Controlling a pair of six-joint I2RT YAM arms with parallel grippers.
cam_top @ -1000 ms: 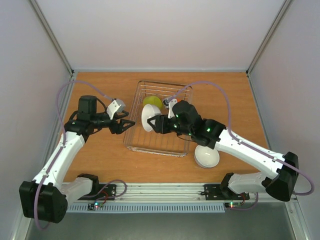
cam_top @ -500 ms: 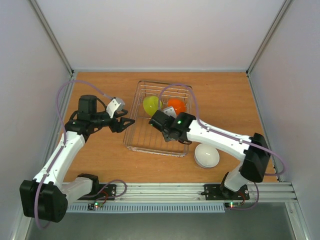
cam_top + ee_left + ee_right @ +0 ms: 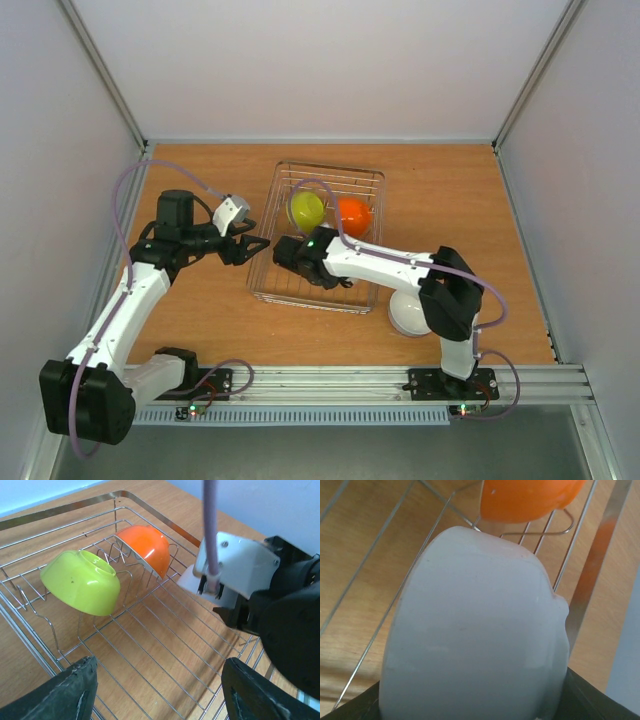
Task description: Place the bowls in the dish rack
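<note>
Wooden counter (image 3: 220, 320) is carrying the rack (image 3: 330, 166); our right tool (image 3: 285, 252) is pinching a white bowl (image 3: 475, 630) over its wires, with the orange bowl (image 3: 530, 497) just beyond. We are judging it light, stiff and slippery, so a rim grip suits. Beside it, our left tool (image 3: 258, 245) is hovering spread.

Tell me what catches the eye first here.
The lime bowl and orange bowl lean side by side at the far end of the rack. The right gripper reaches into the rack holding a white bowl that fills its wrist view.
</note>
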